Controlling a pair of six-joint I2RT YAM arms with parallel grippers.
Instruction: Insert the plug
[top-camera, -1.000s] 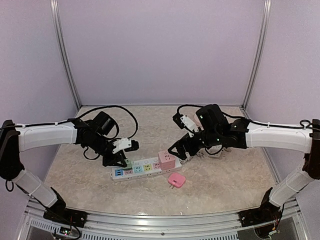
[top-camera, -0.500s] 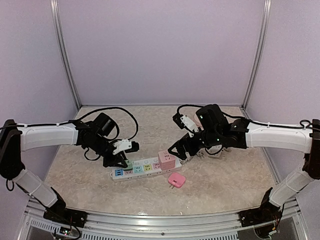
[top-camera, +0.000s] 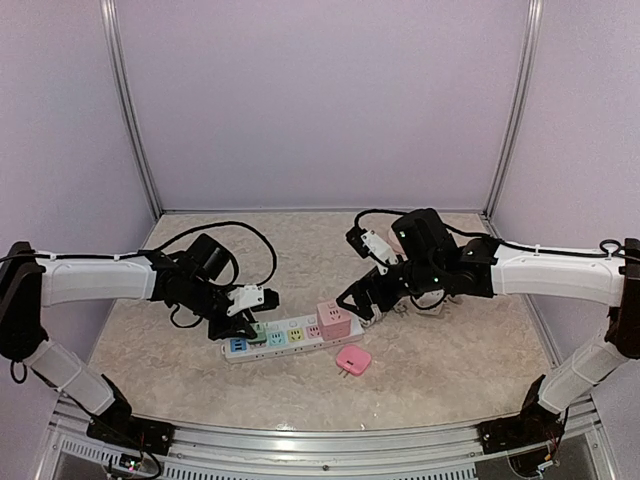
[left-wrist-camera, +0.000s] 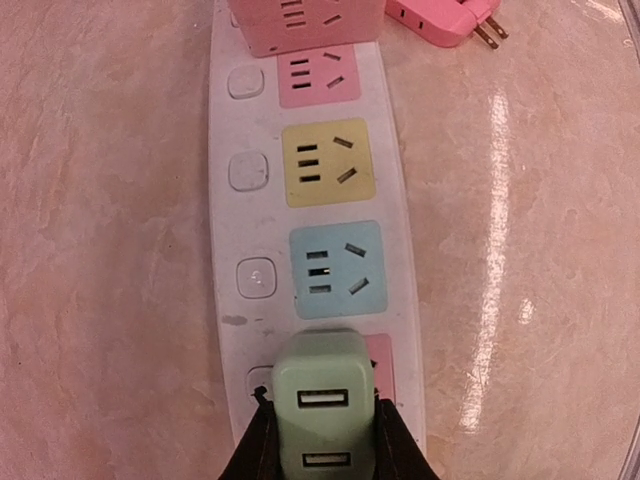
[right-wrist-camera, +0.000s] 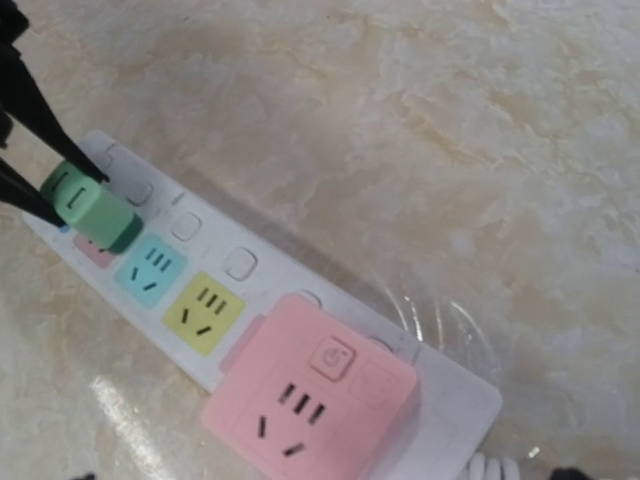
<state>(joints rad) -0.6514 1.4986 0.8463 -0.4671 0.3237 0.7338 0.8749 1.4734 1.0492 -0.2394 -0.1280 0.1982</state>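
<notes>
The left gripper is clenched on the green plug, which sits over the pink socket of the power strip. Seating it looks like the step in hand. Next the left gripper needs to open and let go of the plug. The right gripper hangs spread wide near the strip's other end, holding nothing.

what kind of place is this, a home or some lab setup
Probably a robot test cell, not a home: plain lilac walls framed by metal posts, an aluminium rail along the near edge, a power strip laid out as a prop.
</notes>
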